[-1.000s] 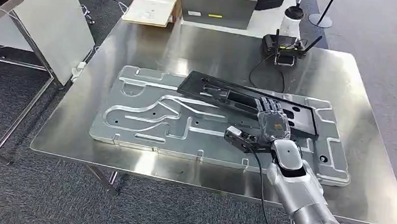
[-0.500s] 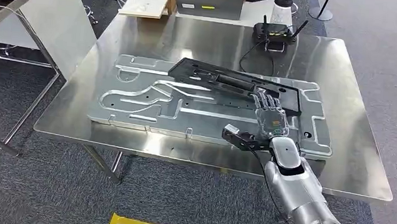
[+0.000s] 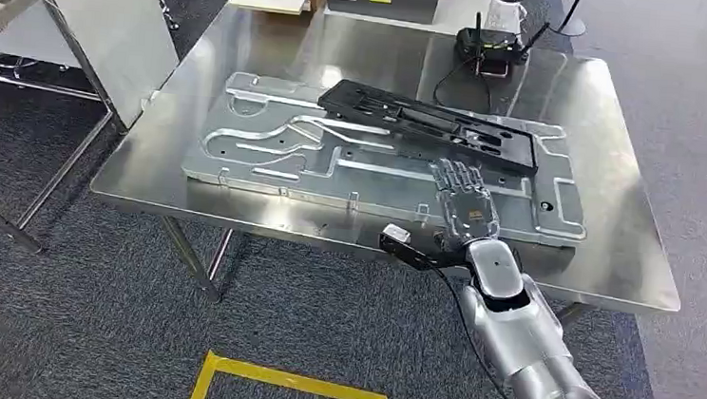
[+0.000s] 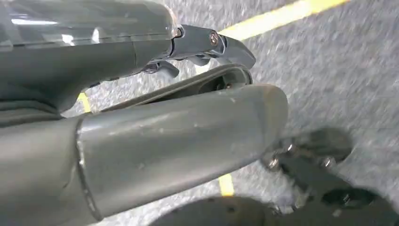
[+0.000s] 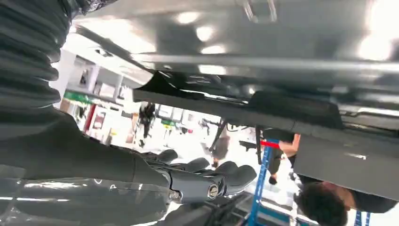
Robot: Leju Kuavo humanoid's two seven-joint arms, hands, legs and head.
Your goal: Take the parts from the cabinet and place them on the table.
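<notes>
On steel table [image 3: 613,248]: black part [image 3: 432,125] atop silver panel [image 3: 267,155]; right hand [image 3: 466,208] fingers spread, empty; controller [image 3: 490,46] behind.

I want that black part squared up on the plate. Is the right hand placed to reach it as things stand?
Probably yes. The right hand is open over the silver plate's near edge, fingers pointing at the black part, with bare plate between them. It would likely need a further stretch forward.

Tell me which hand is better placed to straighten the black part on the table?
The right hand. It hovers open over the silver plate, close to the black part lying across it. The left hand hangs low over the carpet, away from the table.
</notes>
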